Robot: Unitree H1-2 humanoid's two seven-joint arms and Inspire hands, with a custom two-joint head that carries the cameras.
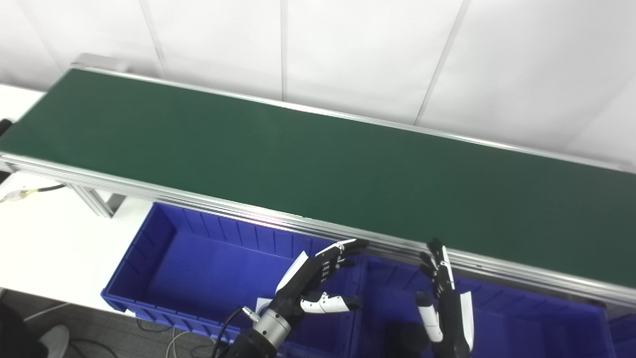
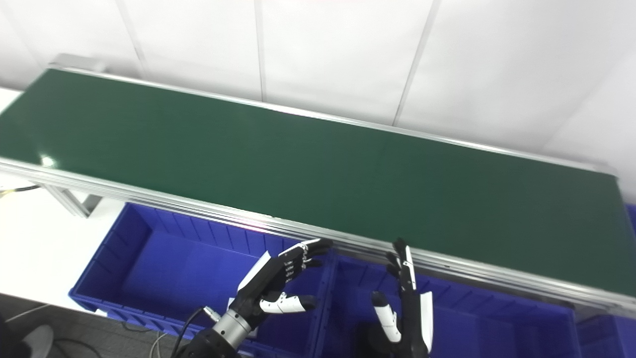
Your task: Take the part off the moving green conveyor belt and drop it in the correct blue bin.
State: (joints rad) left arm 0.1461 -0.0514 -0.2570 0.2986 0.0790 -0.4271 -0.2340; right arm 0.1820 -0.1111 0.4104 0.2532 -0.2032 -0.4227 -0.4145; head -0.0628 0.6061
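Observation:
The green conveyor belt [image 1: 318,159] runs from upper left to lower right, and no part shows on it. My left hand [image 1: 318,281] hovers open over the left blue bin [image 1: 164,243], fingers spread toward the belt's near rail. My right hand [image 1: 444,303] is open too, fingers pointing up, above the right blue bin [image 1: 546,323]. Neither hand holds anything. A small white item [image 1: 262,303] lies in the left bin, partly hidden behind my left wrist. A dark object [image 1: 407,338] sits in the right bin beside my right hand.
The belt's aluminium rail [image 1: 248,211] overhangs the bins' far edges. A white table [image 1: 49,238] lies to the left, with a cable [image 1: 30,191] and the belt's support leg [image 1: 97,201] on it. White wall panels [image 1: 348,49] stand behind the belt.

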